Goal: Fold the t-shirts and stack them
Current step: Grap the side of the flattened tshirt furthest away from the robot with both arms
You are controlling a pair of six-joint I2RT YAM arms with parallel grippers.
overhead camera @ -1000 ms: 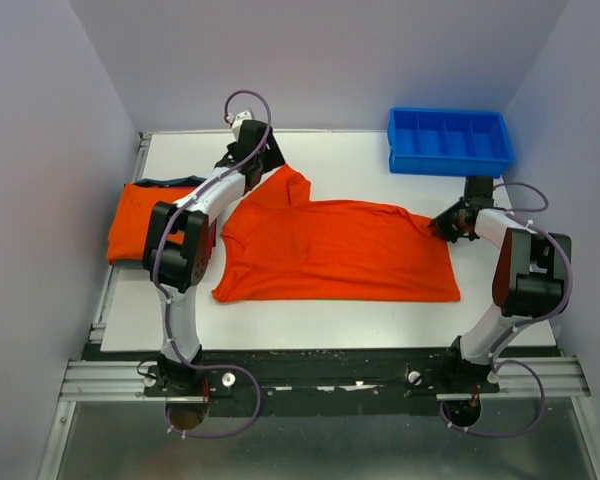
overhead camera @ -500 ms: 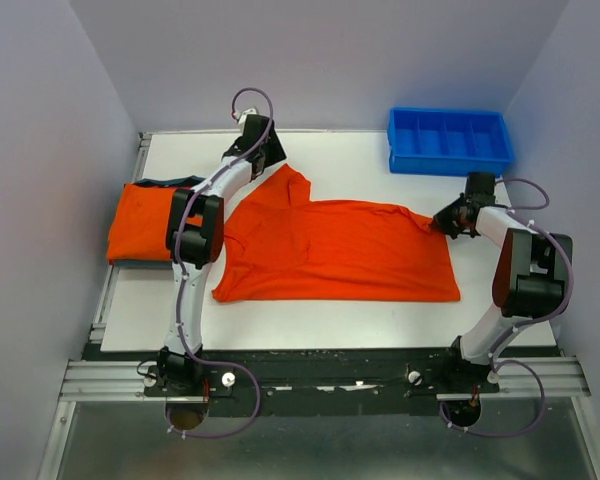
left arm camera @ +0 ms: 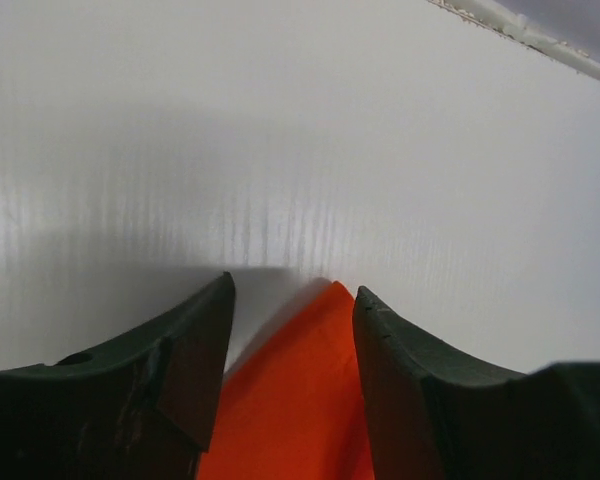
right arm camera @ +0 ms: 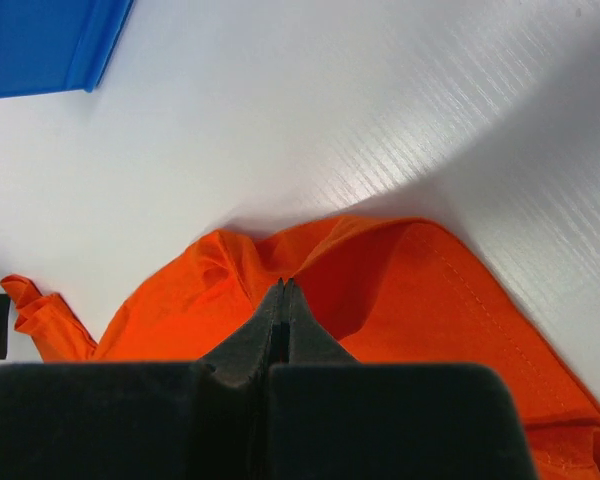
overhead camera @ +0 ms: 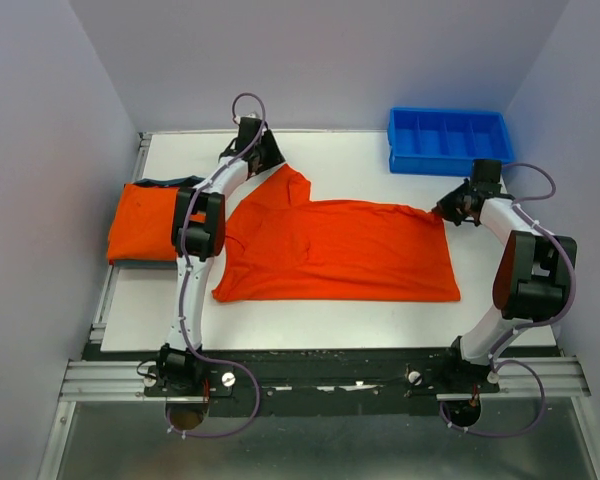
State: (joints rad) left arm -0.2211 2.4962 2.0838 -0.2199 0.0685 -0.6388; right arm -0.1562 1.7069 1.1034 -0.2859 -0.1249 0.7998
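A white table (overhead camera: 330, 312) carries an orange t-shirt (overhead camera: 340, 255), spread almost flat over its middle, with one corner rising to a peak on the shirt's far left side. Left of this t-shirt, at the table's edge, lies a pile of folded orange shirts (overhead camera: 140, 225), with a dark teal edge showing along its far side. Beyond the t-shirt's far right corner stands a blue bin (overhead camera: 448, 140) with dividers, well apart from the cloth.

The left arm (overhead camera: 195, 235) runs up along the t-shirt's left side, passing between it and the folded pile. It brings the left gripper (overhead camera: 273, 163) to the peaked corner. The left wrist view shows its dark fingers (left arm camera: 195, 330) standing apart, and the pointed tip of the orange cloth lies on the table in the gap between them. Whether either finger touches the cloth cannot be told.

The right arm (overhead camera: 525, 265) bends round the t-shirt's right side and sets the right gripper (overhead camera: 443, 212) on the shirt's far right corner. There its fingers (right arm camera: 250, 350) are pressed together, with no gap between them. They pinch a bunched fold of the orange cloth, which wrinkles up toward their tips.
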